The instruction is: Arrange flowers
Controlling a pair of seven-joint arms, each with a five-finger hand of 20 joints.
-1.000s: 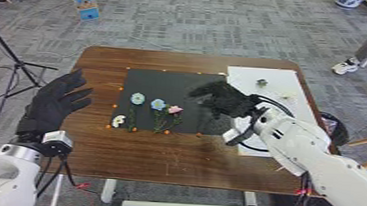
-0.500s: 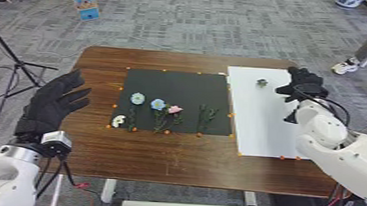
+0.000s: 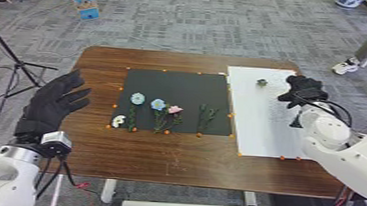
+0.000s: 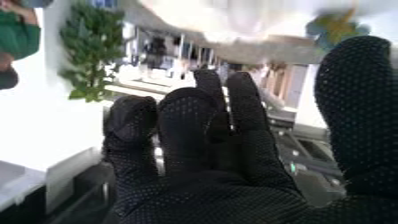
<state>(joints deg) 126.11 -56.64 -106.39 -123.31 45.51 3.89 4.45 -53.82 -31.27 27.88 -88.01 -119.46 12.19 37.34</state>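
Right hand (image 3: pixel 303 91) over the white sheet (image 3: pixel 255 119), hiding part of it, thumb and fingers apart, small sprig (image 3: pixel 262 82) left, direction unclear, leafy stems (image 3: pixel 206 119) and three flowers (image 3: pixel 158 105) lengthwise near-far, blooms far, left hand (image 3: pixel 51 105) spread.

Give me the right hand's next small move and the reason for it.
Probably shift the right hand left to the small dark piece on the white sheet: it lies away from the black sheet, where the rightmost green stem shows no bloom.
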